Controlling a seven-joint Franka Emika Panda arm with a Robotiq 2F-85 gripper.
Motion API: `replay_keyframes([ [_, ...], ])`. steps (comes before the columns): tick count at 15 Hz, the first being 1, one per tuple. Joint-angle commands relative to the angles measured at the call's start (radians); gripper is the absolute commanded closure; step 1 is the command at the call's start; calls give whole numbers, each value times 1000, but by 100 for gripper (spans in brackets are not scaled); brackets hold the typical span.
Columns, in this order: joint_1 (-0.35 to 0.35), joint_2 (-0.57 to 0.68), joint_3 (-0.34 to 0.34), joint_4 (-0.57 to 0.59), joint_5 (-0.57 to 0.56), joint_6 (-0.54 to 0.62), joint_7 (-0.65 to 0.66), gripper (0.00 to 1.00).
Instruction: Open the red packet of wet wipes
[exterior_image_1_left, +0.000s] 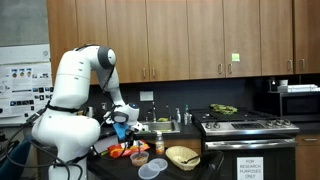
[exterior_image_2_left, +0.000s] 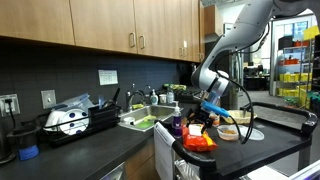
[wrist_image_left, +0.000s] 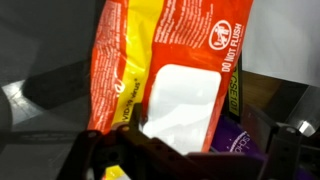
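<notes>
Centre frame, the red packet of wet wipes (wrist_image_left: 165, 60) looks light, soft and slippery. The hand (wrist_image_left: 190, 150), spread at lower frame, would best pinch the white flap (wrist_image_left: 185, 105) by its edge.

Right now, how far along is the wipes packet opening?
Done: the approach; the red packet of wet wipes fills the wrist view, with the jaws at the frame's bottom edge. In hand: lining up on the white flap; the jaws are open and do not grip it yet. Left: the peel itself, since the flap looks flat and closed.
</notes>
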Motion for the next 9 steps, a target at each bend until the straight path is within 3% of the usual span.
replay_keyframes([
  [1,5,-53,7,-40,23,15,2,0],
  [9,0,-74,6,-36,25,10,-15,0],
])
